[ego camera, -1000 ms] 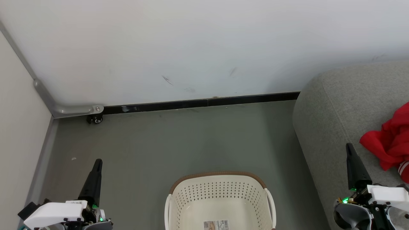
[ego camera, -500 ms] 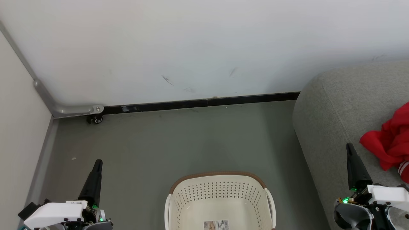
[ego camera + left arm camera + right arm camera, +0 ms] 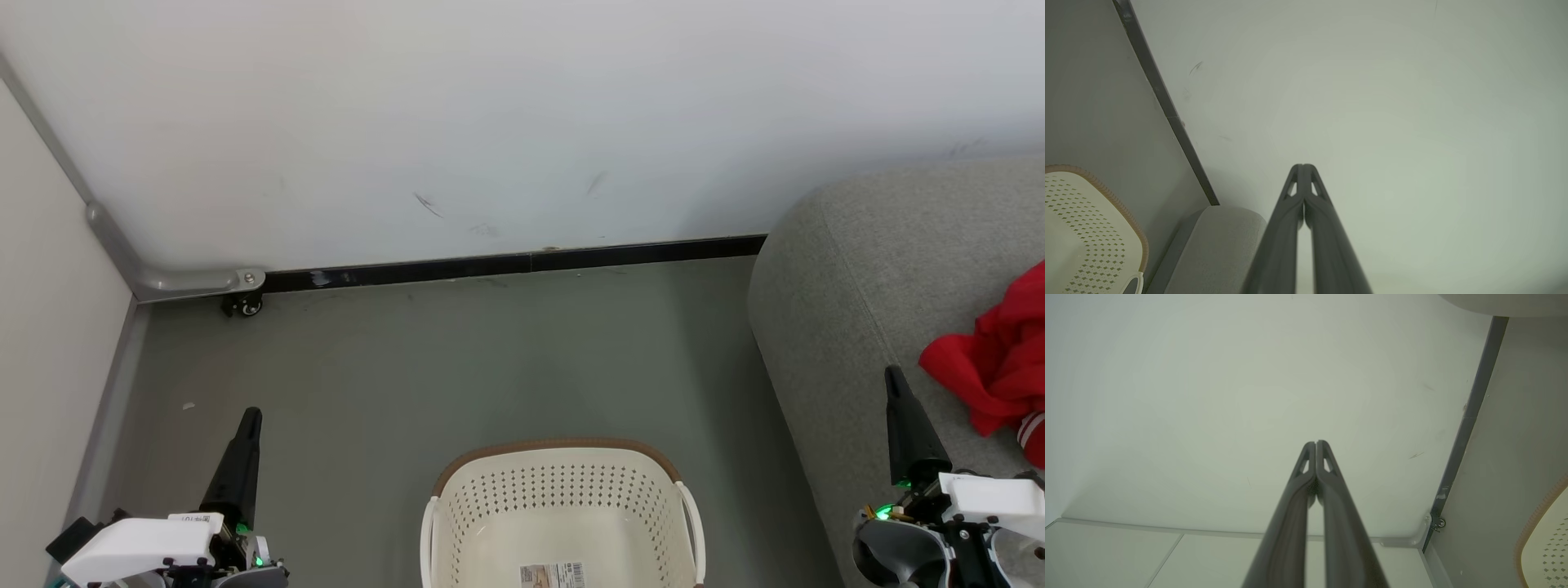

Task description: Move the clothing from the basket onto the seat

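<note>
Along the right of the grey floor stands the light-grey sofa, its rounded end near the black skirting at the foot of the white wall. Just left of it on the floor sits the cream perforated laundry basket. What I can see of its inside is bare plastic with a label sticker, though its near part runs off the bottom edge of the head view. The red clothing lies in a crumpled heap on the sofa seat, at the right edge of that view, well clear of the basket.

Nothing has shifted over the last second: heap, basket and both arms sit exactly where they were. The left gripper hangs over the floor left of the basket, and the right gripper over the sofa's front edge just beside the heap. Each has its fingers pressed together on nothing. That stillness, with the clothing on the seat, suggests to me that the transfer has yet to be made.
</note>
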Tool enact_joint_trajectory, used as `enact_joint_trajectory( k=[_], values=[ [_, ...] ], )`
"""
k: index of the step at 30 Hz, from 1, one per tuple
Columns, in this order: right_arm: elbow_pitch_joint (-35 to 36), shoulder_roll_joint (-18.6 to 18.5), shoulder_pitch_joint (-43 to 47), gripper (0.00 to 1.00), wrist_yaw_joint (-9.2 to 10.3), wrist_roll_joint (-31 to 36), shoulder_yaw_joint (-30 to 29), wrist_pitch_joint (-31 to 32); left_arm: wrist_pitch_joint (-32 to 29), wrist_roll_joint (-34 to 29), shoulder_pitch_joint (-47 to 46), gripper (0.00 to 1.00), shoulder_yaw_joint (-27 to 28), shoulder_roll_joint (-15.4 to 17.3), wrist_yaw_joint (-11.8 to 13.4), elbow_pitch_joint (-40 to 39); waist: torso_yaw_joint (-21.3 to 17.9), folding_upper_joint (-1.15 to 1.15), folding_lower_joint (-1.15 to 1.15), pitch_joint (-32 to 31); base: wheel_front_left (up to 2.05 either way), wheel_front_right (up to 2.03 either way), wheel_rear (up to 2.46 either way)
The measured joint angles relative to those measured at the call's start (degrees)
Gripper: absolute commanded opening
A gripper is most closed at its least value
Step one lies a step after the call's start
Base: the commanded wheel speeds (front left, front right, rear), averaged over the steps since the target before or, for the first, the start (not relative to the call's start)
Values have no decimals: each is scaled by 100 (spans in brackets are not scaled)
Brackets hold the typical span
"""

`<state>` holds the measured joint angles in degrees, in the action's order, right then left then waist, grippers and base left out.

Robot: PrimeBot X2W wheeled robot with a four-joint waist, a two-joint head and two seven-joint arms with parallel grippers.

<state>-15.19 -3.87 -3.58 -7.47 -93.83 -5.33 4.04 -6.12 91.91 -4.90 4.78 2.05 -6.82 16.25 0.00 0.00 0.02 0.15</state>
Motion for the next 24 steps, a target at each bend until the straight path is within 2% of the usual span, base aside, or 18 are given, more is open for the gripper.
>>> enact_joint_trajectory(
  k=[24],
  values=[
    [-1,1,0,0,0,0,-5,2,0,0,0,0,0,0,0,2,0,0,0,0,0,0,0]
  ],
)
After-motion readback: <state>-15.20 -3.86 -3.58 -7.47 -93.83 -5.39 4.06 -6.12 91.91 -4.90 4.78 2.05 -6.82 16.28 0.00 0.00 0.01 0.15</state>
